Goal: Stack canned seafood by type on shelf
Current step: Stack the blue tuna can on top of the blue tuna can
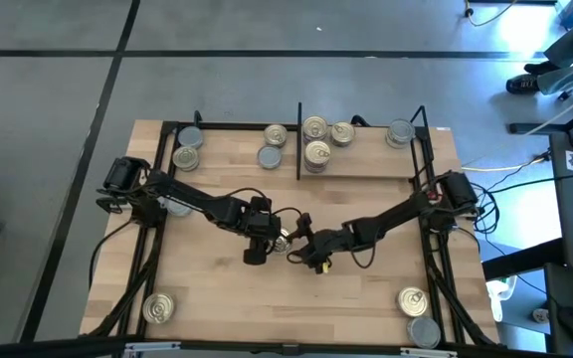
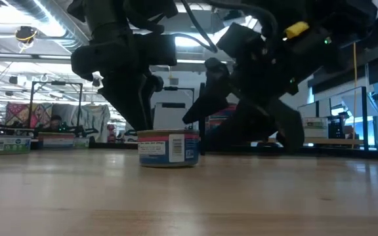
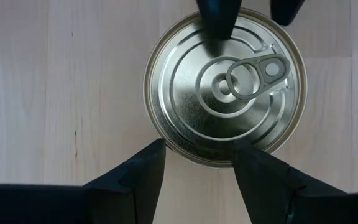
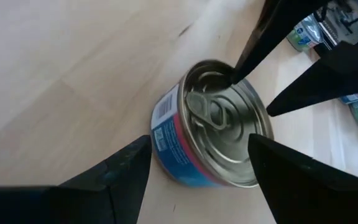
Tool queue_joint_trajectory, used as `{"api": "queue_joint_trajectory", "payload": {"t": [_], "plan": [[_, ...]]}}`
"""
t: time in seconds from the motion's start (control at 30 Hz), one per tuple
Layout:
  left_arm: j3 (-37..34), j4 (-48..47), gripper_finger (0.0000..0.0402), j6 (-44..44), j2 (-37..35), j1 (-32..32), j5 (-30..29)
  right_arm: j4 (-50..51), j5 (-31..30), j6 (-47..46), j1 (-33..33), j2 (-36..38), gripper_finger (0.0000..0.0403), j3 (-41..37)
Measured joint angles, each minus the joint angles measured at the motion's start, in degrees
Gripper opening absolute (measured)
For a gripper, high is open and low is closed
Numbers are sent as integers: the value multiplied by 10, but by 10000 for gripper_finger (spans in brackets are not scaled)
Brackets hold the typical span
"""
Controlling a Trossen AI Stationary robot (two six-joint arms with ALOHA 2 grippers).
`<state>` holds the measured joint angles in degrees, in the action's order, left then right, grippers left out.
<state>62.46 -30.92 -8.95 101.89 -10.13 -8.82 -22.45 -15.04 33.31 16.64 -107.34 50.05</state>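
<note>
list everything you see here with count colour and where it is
tin between the grippers: 1, pale gold pull-tab lid, blue, red and white label, mid-table, standing on the wood
tins in left bay: 4, two gold-lidded, two grey, at the shelf's back
tins in right bay: 4, three gold-lidded clustered by the divider, one grey at the far right
tins at near corners: 3, one gold at near left, one gold and one grey at near right
shelf: 1, light wood with black bars and divider, far edge of table
table: 1, light wood
left gripper: 1, dark, open, over the middle tin
right gripper: 1, dark, open, beside the same tin
</note>
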Motion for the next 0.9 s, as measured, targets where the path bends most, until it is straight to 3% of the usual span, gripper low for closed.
{"api": "queue_joint_trajectory", "payload": {"t": [0.4,0.9], "plan": [[-3,3,186,7,0,0,0,-4,-28,76,7,-22,269,7],[-19,23,186,1,-2,-1,-1,-17,-35,92,6,-30,269,7]]}}
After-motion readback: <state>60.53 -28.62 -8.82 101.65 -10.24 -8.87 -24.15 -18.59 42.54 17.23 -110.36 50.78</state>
